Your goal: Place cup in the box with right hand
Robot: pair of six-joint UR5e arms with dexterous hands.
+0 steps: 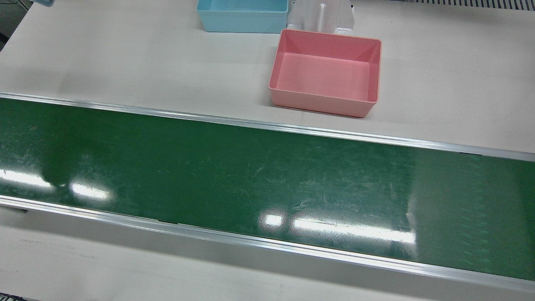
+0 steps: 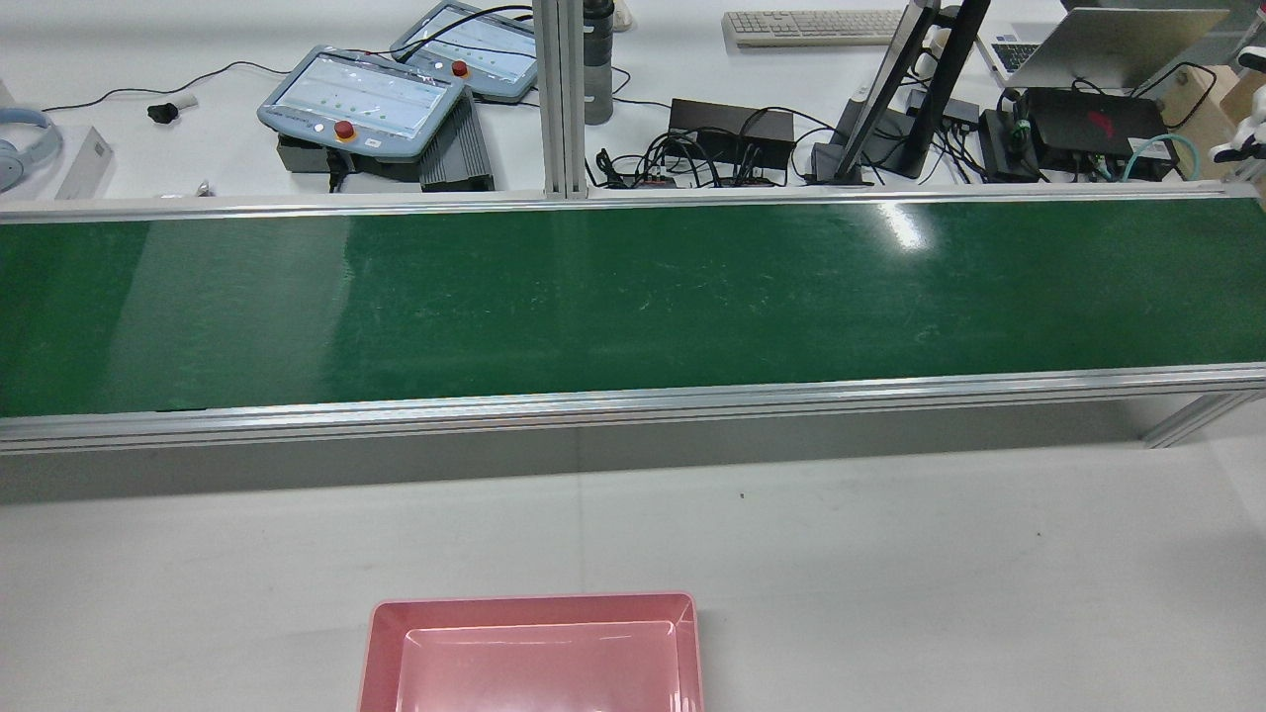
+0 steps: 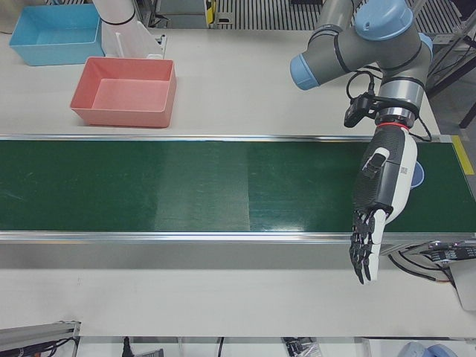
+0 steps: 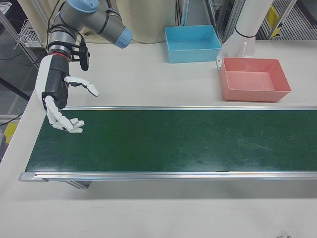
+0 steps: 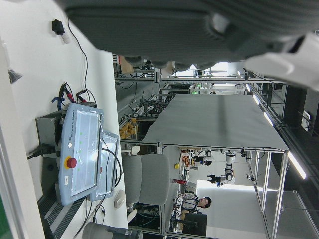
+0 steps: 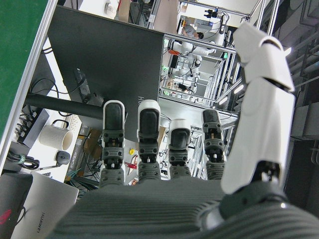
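A blue rounded rim (image 3: 419,175), possibly the cup, peeks out from behind my left hand on the green belt (image 3: 186,186); most of it is hidden. My left hand (image 3: 381,195) hangs open over the belt's end, its fingers pointing nearly level. At the opposite end my right hand (image 4: 60,101) is open with fingers spread, low over the belt (image 4: 173,141) and holding nothing. In the right hand view its fingers (image 6: 148,130) stand apart. The pink box (image 1: 322,104) sits empty on the white table, also seen as the pink box (image 4: 251,94) and the pink box (image 2: 534,601).
A blue box (image 1: 242,24) stands behind the pink one, beside a white arm pedestal (image 1: 321,16). Aluminium rails (image 1: 267,125) edge the belt. Beyond the belt in the rear view lie teach pendants (image 2: 361,99), cables and a monitor stand (image 2: 915,79).
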